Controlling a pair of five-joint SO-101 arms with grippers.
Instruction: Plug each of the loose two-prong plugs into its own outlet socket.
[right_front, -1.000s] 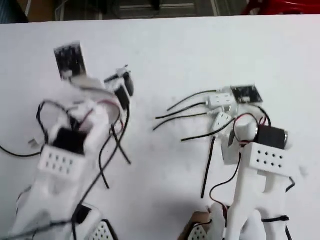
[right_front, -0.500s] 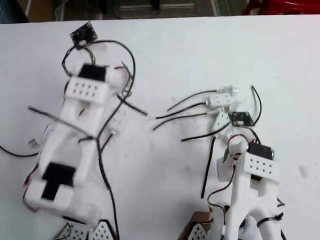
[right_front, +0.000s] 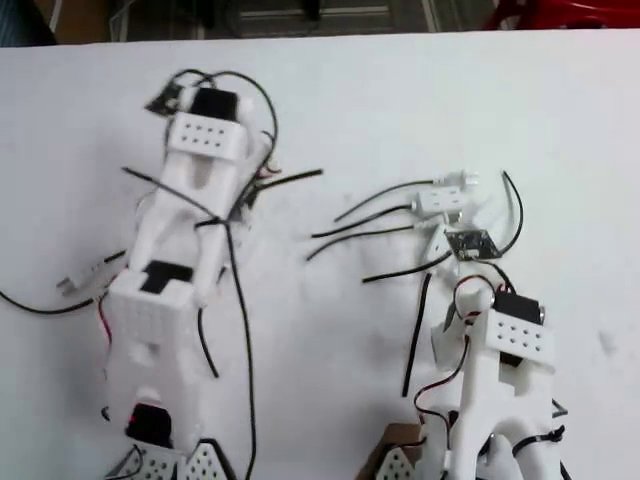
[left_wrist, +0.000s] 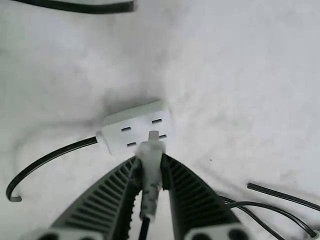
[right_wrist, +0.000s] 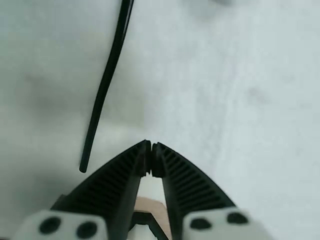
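My left gripper (left_wrist: 150, 167) is shut on a small white two-prong plug (left_wrist: 150, 150) whose black cord trails back between the fingers. The plug's tip sits at the face of a white outlet block (left_wrist: 127, 131) with several slots, lying flat on the table with its own black cord (left_wrist: 47, 160). Whether the prongs are in the slots I cannot tell. In the high view the left arm (right_front: 190, 200) stretches toward the far left. My right gripper (right_wrist: 150, 157) is shut on nothing, over bare table beside a black cord end (right_wrist: 102, 95). Two white corded blocks (right_front: 441, 200) (right_front: 437, 238) lie ahead of the right arm (right_front: 505, 345).
Another white plug (right_front: 88, 272) with a black cord lies at the table's left edge. Loose black cords (right_front: 360, 235) spread across the middle. A short black cord piece (right_front: 414, 335) lies left of the right arm. More cords (left_wrist: 280, 197) run near the left gripper.
The left arm has shifted, still stretched toward the far side of the table. The right arm has drawn back a little toward the near edge.
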